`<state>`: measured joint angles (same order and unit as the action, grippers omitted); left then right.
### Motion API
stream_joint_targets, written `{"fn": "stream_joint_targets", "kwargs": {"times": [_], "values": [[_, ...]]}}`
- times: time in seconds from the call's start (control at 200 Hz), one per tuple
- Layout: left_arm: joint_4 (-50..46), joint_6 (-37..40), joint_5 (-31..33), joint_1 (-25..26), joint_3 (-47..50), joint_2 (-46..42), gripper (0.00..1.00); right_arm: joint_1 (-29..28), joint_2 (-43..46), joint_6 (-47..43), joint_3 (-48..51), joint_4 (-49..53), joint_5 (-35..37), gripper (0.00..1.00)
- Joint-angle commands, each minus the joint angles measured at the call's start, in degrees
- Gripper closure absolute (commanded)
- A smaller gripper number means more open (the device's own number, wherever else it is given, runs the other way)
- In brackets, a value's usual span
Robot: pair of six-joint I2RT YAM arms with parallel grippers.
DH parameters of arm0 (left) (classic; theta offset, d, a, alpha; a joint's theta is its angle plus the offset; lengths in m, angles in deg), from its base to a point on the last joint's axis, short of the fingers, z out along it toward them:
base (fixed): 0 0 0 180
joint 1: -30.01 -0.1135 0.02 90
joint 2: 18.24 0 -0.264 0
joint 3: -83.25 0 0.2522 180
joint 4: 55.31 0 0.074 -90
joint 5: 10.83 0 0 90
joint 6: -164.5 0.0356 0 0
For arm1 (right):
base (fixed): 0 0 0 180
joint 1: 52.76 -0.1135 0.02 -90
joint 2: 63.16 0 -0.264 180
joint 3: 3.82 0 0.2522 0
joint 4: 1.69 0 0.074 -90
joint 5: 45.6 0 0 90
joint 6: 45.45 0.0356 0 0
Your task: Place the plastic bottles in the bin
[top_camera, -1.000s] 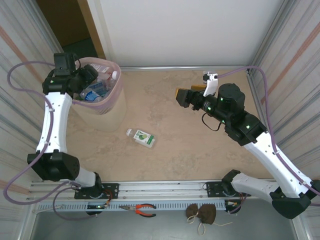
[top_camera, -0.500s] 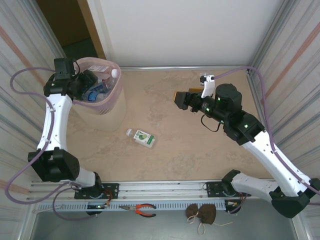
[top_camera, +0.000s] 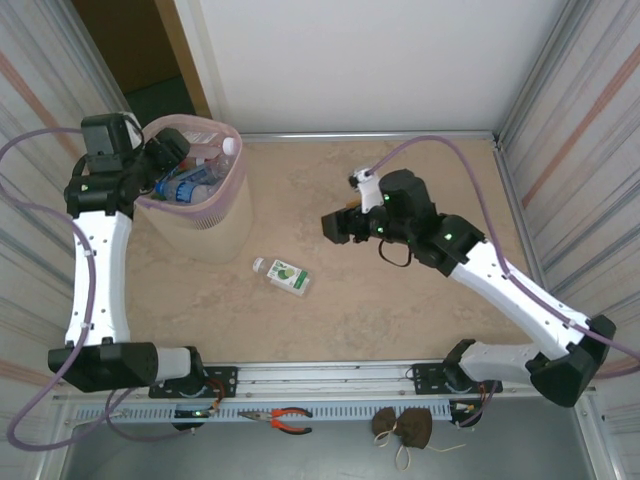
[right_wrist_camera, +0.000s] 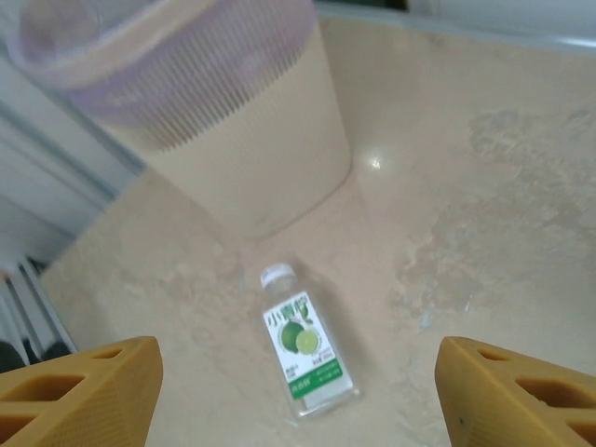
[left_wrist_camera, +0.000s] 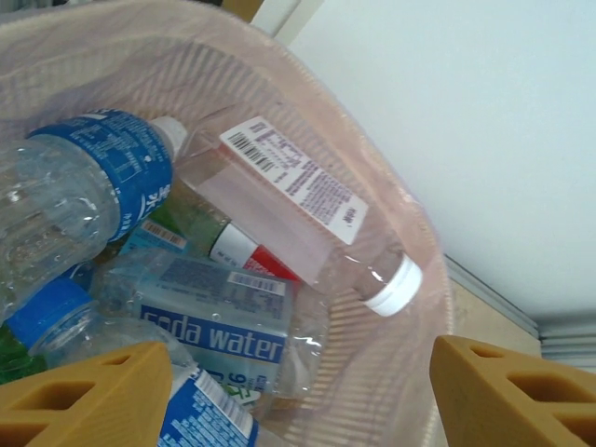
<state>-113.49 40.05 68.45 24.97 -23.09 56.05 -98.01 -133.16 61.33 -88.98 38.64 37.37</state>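
left gripper (left_wrist_camera: 298, 410) hangs over the bin (top_camera: 205, 232) at upper left of the top view, fingers parted, holding nothing; judged clear after a drop. piled bottles (left_wrist_camera: 200, 307) fill the bin. one green-label bottle (top_camera: 283, 275) lies flat on the table (top_camera: 400, 300) just below the bin's base. right gripper (right_wrist_camera: 296, 377) hovers above it, fingers spread, empty, apparently lining up a pick. open room all round; the bin wall is the nearest obstruction.

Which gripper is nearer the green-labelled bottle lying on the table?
Right. The right gripper hovers just beyond the bottle, to its right, aimed at it; the left gripper is over the bin, farther off to the left.
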Motion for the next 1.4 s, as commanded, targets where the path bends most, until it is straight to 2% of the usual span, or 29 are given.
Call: {"fn": "stream_joint_targets", "kwargs": {"times": [0.0, 0.135, 0.296, 0.917, 1.258, 1.328, 1.393], "values": [[1.9, 1.9, -3.1, 0.1, 0.4, -2.5, 0.25, -3.4, -3.3, -9.7, -1.5, 3.9, 3.5, 0.25], [2.1, 2.7, -4.6, 0.1, 1.5, -4.3, 0.25, -7.2, -9.1, -17.4, -2.3, 6.6, 5.8, 0.25], [2.7, 1.5, -5.1, 0.1, 2.9, -6.4, 0.26, -9.3, -16.5, -22.1, -2.3, 7.1, 5.6, 0.25], [1.6, 0.7, -6.9, 0.1, 4.1, -7.6, 0.27, -10.0, -39.7, -26.5, -2.3, -3.6, 4.7, 0.25], [1.5, 0.8, -6.5, 0.1, 4.1, -8.0, 0.27, -10.2, -42.0, -27.3, -1.6, -5.3, 3.5, 0.39], [1.4, 0.9, -6.5, 0.1, 4.0, -7.9, 0.27, -10.2, -42.1, -27.5, -1.5, -5.3, 3.3, 0.49], [1.3, 1.0, -6.4, 0.1, 3.9, -8.0, 0.27, -10.2, -42.0, -27.5, -1.5, -5.3, 3.3, 0.51]]}}
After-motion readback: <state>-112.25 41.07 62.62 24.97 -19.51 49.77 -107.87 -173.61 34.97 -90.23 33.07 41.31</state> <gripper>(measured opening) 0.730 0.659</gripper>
